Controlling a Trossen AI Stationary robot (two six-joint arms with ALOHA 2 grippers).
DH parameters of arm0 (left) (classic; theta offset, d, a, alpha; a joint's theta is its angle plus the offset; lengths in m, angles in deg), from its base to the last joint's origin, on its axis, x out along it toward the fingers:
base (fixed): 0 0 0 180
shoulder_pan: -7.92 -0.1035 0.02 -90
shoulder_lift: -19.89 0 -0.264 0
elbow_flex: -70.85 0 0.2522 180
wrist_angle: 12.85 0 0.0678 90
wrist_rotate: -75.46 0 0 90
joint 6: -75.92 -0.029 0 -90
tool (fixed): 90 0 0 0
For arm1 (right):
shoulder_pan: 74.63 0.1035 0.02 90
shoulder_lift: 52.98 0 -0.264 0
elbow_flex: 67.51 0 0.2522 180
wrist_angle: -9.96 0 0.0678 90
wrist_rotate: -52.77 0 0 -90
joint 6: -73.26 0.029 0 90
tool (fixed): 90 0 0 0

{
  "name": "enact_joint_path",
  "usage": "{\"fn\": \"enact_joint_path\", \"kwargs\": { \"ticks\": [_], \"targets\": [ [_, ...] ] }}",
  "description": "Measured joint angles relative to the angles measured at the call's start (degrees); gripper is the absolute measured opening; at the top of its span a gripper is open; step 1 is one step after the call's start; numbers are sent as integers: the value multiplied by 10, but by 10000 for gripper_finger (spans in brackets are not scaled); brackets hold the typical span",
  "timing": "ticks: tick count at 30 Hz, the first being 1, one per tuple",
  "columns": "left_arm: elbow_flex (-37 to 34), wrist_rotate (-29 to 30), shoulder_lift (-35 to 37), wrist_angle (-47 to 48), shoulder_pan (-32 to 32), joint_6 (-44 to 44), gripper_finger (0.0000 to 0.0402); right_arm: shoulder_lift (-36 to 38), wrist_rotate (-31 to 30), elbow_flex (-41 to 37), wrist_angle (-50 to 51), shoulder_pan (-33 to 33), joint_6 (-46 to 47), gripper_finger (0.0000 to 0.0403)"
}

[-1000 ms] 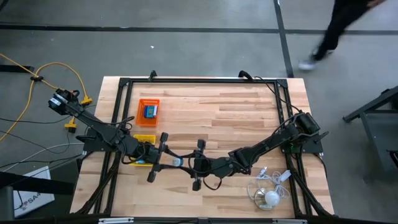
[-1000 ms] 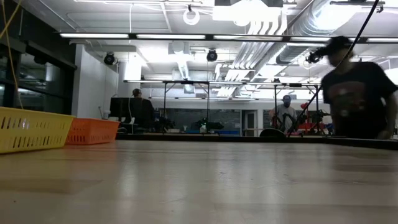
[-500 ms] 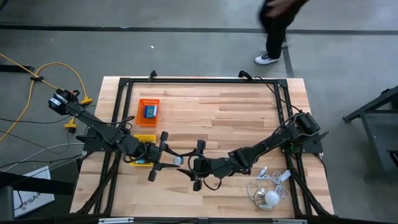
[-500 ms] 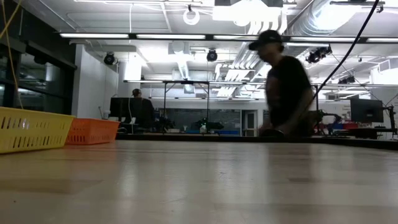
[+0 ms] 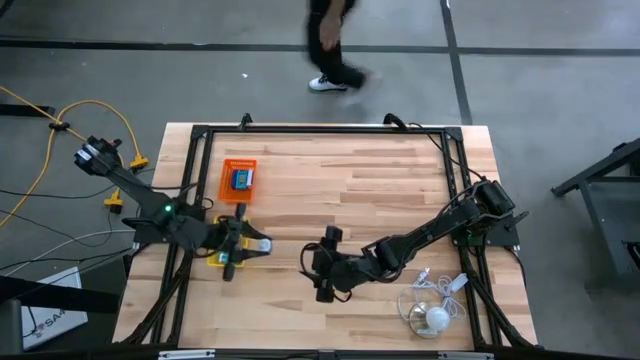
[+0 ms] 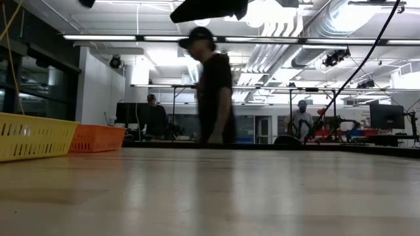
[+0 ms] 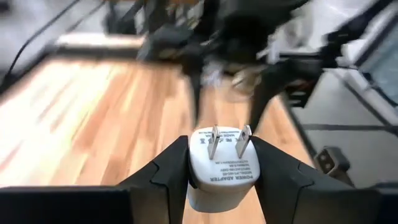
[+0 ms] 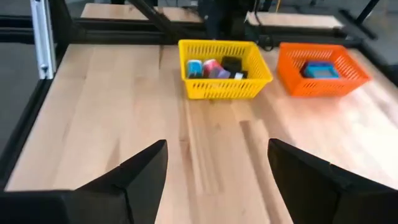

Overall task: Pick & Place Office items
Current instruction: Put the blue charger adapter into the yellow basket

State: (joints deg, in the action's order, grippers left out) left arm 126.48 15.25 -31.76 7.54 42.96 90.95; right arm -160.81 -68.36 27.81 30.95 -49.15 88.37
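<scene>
My left gripper [image 7: 219,149] is shut on a white power adapter [image 7: 221,174], whose two metal prongs [image 7: 225,142] point away past the fingertips. In the high view it hovers at the yellow tray [image 8: 224,87], at the table's left [image 5: 255,246]. That tray holds several small office items [image 8: 214,67], blue, pink, purple and black. My right gripper [image 5: 318,265] stands open near the table's middle with nothing between its fingers [image 8: 217,149], facing the trays. My left gripper pinches the adapter's body by its two opposite sides [image 7: 194,163] between its two fingers. The fingers lie about level and point toward the table's right. The adapter is lifted clear of the table, its pronged face turned away from the wrist.
An orange tray [image 5: 226,180] with a blue item [image 5: 241,179] stands beyond the yellow one. A white cable bundle with a round white piece [image 5: 432,312] lies at the near right. A person [image 5: 330,40] walks past the table's far edge. Bare wood lies between the arms.
The two grippers met near the table's middle around the adapter. My right gripper has opened and let go. My left gripper has drawn back toward the table's left edge, to the yellow tray, taking the adapter with it. The person has walked leftward behind the table.
</scene>
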Motion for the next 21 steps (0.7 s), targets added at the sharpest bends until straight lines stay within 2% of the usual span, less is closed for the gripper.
{"fn": "enact_joint_path", "kwargs": {
  "ticks": [6, 14, 21],
  "targets": [
    [0, 54, 20, 173, 8, 176, 137, 0, 31, 0, 3, 0, 18, 264],
    [-1, 58, 20, 341, 9, 353, 135, 0, 47, 0, 3, 0, 18, 263],
    [-48, 45, 20, 390, 31, 475, 135, 0, 75, 0, 4, 0, 18, 259]
  ]
}}
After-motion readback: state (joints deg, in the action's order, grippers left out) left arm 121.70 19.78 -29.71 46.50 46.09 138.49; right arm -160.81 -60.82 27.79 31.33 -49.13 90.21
